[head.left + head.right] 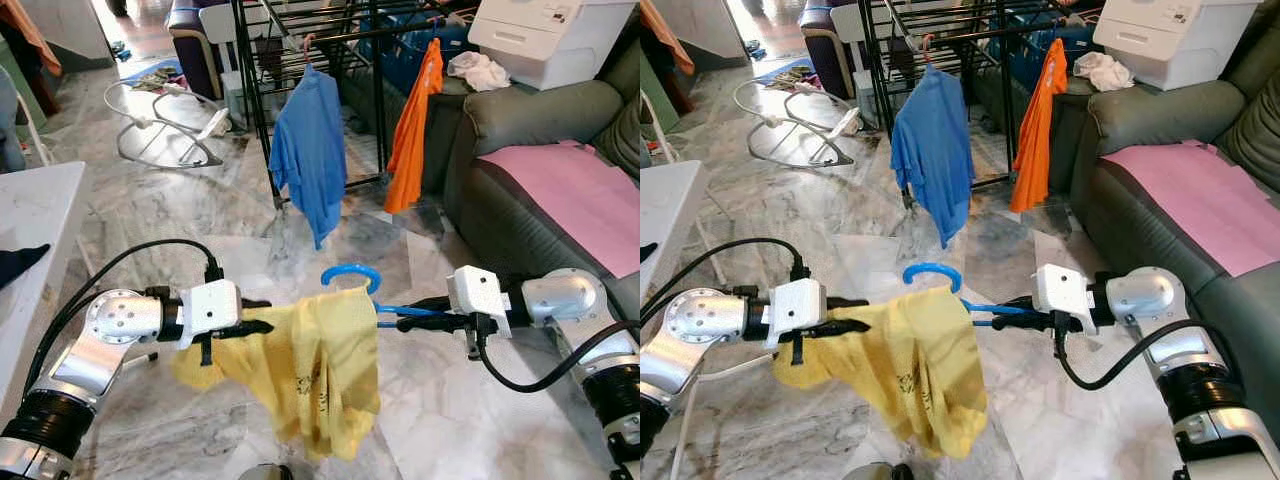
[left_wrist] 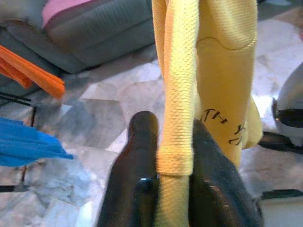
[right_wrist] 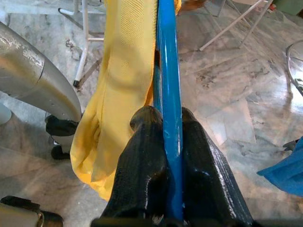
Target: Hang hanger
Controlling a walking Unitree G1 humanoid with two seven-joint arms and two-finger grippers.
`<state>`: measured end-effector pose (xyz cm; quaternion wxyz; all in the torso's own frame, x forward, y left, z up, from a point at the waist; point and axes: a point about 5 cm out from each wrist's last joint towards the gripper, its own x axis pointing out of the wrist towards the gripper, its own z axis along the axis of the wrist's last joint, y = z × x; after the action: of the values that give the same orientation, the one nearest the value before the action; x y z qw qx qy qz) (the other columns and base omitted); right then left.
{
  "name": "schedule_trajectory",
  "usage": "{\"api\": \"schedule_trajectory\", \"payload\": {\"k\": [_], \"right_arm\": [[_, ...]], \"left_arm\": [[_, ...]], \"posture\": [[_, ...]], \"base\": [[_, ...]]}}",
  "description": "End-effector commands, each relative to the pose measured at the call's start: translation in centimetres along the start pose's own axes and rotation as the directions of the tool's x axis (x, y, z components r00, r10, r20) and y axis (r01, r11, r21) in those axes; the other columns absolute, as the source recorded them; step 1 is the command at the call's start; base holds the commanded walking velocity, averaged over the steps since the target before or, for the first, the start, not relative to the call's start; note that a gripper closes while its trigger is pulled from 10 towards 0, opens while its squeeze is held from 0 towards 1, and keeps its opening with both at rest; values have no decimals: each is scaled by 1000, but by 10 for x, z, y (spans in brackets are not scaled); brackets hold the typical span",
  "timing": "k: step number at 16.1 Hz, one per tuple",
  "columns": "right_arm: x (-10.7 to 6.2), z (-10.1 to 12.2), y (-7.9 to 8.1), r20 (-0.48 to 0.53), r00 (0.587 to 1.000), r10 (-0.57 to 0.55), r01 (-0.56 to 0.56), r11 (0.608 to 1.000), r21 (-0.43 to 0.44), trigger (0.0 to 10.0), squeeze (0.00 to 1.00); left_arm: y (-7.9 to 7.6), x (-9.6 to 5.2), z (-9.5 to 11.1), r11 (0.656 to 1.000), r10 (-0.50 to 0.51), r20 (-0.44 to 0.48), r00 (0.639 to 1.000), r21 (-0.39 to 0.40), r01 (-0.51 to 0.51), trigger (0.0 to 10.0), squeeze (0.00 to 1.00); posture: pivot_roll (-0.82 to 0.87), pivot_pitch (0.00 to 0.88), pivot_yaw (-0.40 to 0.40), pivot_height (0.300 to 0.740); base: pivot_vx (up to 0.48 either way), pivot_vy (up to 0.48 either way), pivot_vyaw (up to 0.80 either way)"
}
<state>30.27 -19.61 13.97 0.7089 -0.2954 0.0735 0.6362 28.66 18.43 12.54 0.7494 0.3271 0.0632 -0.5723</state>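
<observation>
A yellow shirt [image 1: 310,370] hangs on a blue plastic hanger [image 1: 352,273] held in the air between my two arms. My left gripper [image 1: 262,320] is shut on the shirt's left shoulder; the cloth [image 2: 177,137] is pinched between its black fingers. My right gripper [image 1: 395,318] is shut on the hanger's blue arm [image 3: 169,109], on the shirt's right side. The hook stands upright above the collar. Ahead stands a black drying rack [image 1: 290,60] with a blue shirt [image 1: 312,150] and an orange garment [image 1: 412,130] hanging from it.
A grey sofa [image 1: 520,190] with a pink cloth [image 1: 580,195] stands on the right, a white printer [image 1: 550,35] behind it. A white table [image 1: 30,230] is at the left. A baby bouncer [image 1: 165,125] lies on the marble floor beyond.
</observation>
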Motion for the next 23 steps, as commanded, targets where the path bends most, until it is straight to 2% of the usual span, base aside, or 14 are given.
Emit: {"api": "schedule_trajectory", "payload": {"k": [1, 7, 10, 11, 12, 13, 14, 16, 18, 23], "right_arm": [[0, 10, -7, 26, 1000, -4, 6, 999, -51, 0, 0], [1, 10, -9, 21, 1000, -11, 12, 998, -63, 0, 0], [2, 9, -10, 11, 1000, -21, 22, 998, -66, 0, 0], [2, 8, -10, 0, 1000, -22, 22, 997, -68, 3529, 0], [2, 8, -11, -6, 1000, -28, 27, 997, -68, 10000, 0], [1, 5, -15, -12, 999, -34, 34, 999, 7, 10000, 475], [0, 5, -23, -22, 997, -77, 79, 994, 76, 10000, 1000], [-3, 5, -25, -54, 996, -73, 77, 995, 70, 10000, 1000], [-7, 12, -33, -64, 988, -137, 138, 990, 6, 10000, 1000], [-16, 21, -41, -49, 979, -199, 200, 980, 2, 10000, 1000]], "left_arm": [[-1, -3, -1, 1000, -15, -6, 1000, -8, 15, 0, 0], [-3, -4, -1, 998, -40, -1, 999, -45, 40, 0, 0], [1, -6, -2, 998, 20, 14, 1000, -54, -19, 0, 0], [2, -7, -3, 998, 40, 18, 999, -58, -39, 0, 0], [3, -7, -5, 997, 54, 20, 998, -63, -52, 0, 0], [4, -8, -5, 994, 80, 30, 996, -78, -77, 0, 0], [6, -10, -7, 987, 122, 45, 991, -112, -116, 0, 0], [7, -13, -10, 981, 156, 40, 987, -120, -150, 0, 0], [18, -20, -12, 948, 290, 53, 955, -149, -280, 0, 0], [29, -25, -15, 909, 408, 13, 913, -105, -404, 0, 0]], "posture": [[-54, 25, 52, 740], [-55, 28, 49, 740], [-54, 27, 49, 740], [-54, 27, 49, 740], [-54, 27, 49, 740], [-52, 28, 44, 740], [-52, 28, 44, 740], [-51, 23, 45, 740], [-51, 23, 45, 740], [-52, 18, 50, 740]], "base": [[0, 0, 0], [0, 0, 0], [0, 0, 0], [0, 0, 0], [0, 0, 0], [0, 0, 0], [0, 0, 0], [0, 0, 0], [0, 0, 0], [0, 0, 0]]}}
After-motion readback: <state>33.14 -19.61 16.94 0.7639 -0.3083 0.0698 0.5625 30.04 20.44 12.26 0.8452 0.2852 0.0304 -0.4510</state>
